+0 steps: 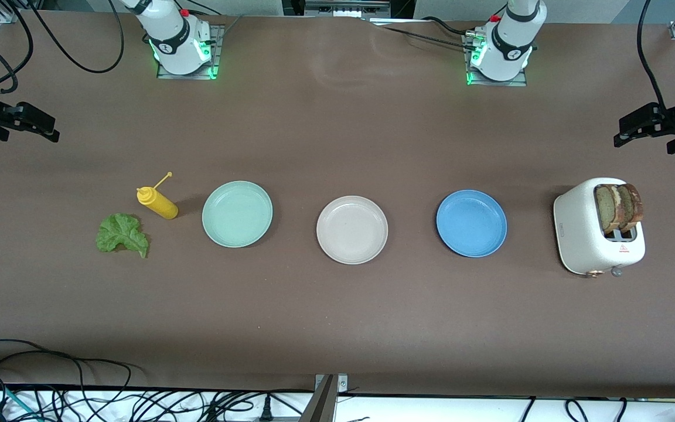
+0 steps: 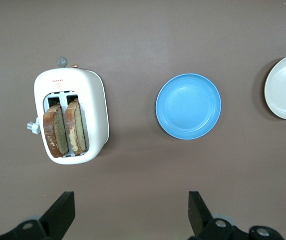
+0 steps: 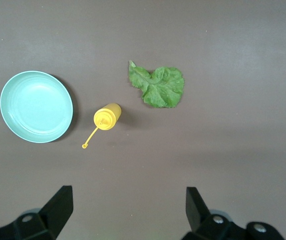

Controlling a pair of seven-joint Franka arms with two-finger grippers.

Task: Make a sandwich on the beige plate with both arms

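The beige plate [image 1: 352, 230] lies bare at the table's middle, its edge also in the left wrist view [image 2: 285, 86]. Two bread slices [image 1: 620, 206] [image 2: 65, 129] stand upright in the slots of a white toaster [image 1: 583, 234] [image 2: 95, 100] at the left arm's end. A green lettuce leaf [image 1: 122, 234] [image 3: 157, 86] lies flat on the table at the right arm's end. My left gripper [image 1: 627, 130] [image 2: 130, 200] hangs open and empty high over the table beside the toaster. My right gripper [image 1: 47, 130] [image 3: 128, 192] hangs open and empty high over the lettuce's end.
A blue plate [image 1: 471, 223] [image 2: 188, 106] sits between the beige plate and the toaster. A mint-green plate [image 1: 237, 213] [image 3: 36, 106] sits toward the right arm's end, with a yellow squeeze bottle [image 1: 157, 202] [image 3: 108, 116] between it and the lettuce. Cables hang along the table's near edge.
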